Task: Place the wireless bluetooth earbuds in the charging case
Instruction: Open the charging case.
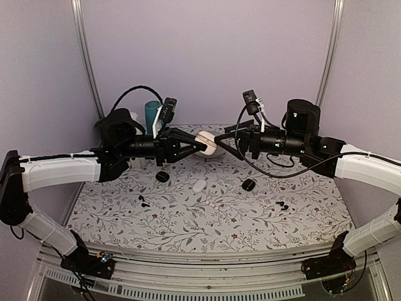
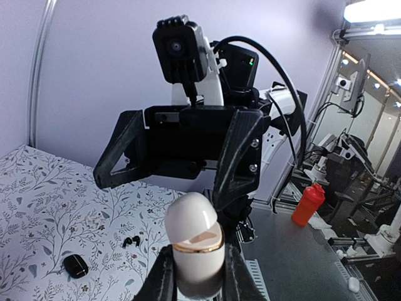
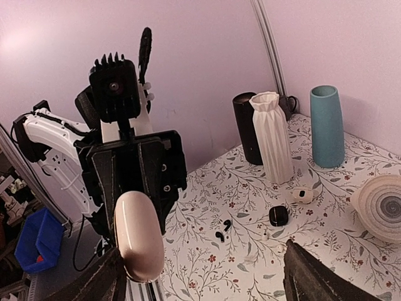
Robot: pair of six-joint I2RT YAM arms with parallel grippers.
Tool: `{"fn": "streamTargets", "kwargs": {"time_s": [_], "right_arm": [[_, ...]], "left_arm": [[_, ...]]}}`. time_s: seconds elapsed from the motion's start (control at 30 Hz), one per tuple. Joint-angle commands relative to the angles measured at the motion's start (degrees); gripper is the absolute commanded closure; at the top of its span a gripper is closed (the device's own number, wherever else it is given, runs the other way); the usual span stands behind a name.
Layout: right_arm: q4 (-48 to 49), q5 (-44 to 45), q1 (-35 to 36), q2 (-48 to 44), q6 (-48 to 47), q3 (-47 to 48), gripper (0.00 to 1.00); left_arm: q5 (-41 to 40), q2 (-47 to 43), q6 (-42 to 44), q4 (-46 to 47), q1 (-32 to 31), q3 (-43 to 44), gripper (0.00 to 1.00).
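My left gripper (image 1: 199, 147) is shut on the glossy white charging case (image 1: 207, 142) and holds it in the air above the back of the table. In the left wrist view the case (image 2: 194, 241) stands upright between the fingers, its lid ajar above a gold rim. My right gripper (image 1: 227, 145) faces it, open wide. In the right wrist view the case (image 3: 139, 235) hangs just inside the left finger (image 3: 103, 282); I cannot tell if they touch. Two tiny black earbuds (image 3: 265, 236) lie on the cloth near a black case.
On the flowered cloth lie two round black cases (image 1: 162, 177) (image 1: 249, 185), a white pebble-like object (image 1: 199, 185) and black earbuds (image 1: 143, 200) (image 1: 283, 205). A black cylinder (image 3: 245, 128), a white vase (image 3: 272, 135), a teal vase (image 3: 327, 125) and a ribbed bowl (image 3: 382, 207) stand at the back.
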Motion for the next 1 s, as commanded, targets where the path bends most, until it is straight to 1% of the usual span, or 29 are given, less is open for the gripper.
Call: {"fn": "streamTargets", "kwargs": {"time_s": [0.0,0.2,0.33,0.43,0.6,0.87,0.97], "right_arm": [[-1.70,-0.02,2.07,-1.74,-3.71,2.28,0.13],[-2.38,1.46,2.97,-0.62,-5.22,2.50,0.12],[-2.75,4.64,2.94,-0.33,-4.95,3.06,0.12],[-3.49,6.31,2.93,-0.34,-4.71,3.73,0.16],[-5.19,6.70,2.95,0.33,-5.20,4.68,0.23],[-7.00,5.38,2.99,0.43,-7.67,5.19,0.26],[-8.13,6.34,2.95,0.54,-8.65,5.60,0.30]], "left_arm": [[-1.33,0.22,-0.28,0.93,-0.63,0.09,1.00],[-0.69,0.26,-0.37,0.85,-0.55,0.45,1.00],[0.76,0.01,-0.01,1.31,-0.67,0.39,1.00],[1.74,-0.33,0.31,1.55,-0.62,-0.04,1.00],[2.56,-0.40,0.30,1.38,-0.64,0.00,1.00],[3.92,0.36,-0.49,1.73,-0.58,0.74,1.00],[4.82,0.87,-1.31,2.43,-0.52,1.06,1.00]]}}
